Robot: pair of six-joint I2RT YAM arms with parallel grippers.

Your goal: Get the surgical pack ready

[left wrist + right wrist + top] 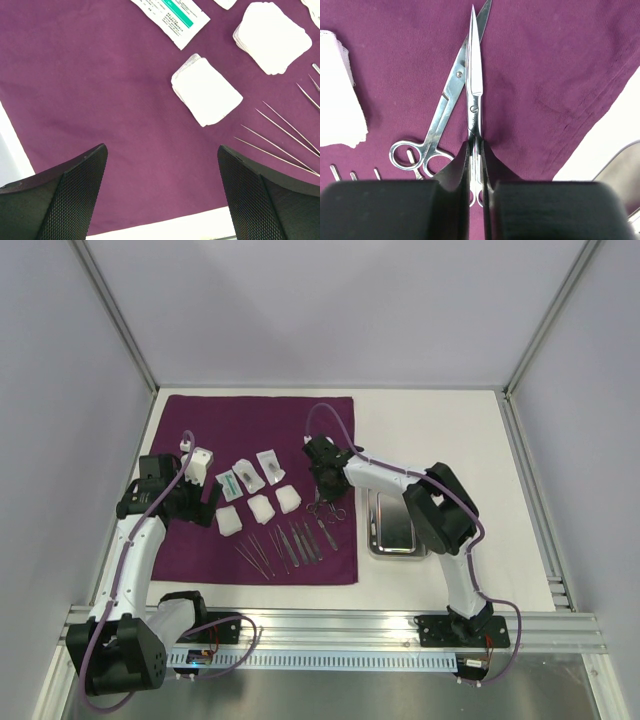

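Right wrist view: the right gripper (476,150) clamps the scissors (474,85) at their shanks, blades pointing ahead. Over the cloth (100,90), the left gripper (161,150) gapes wide.

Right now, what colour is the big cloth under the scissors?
The cloth is deep purple, clearest from the top external view.

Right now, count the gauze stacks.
3 gauze stacks in a slanted row on the cloth: left, middle, right. The right arm could hide another.
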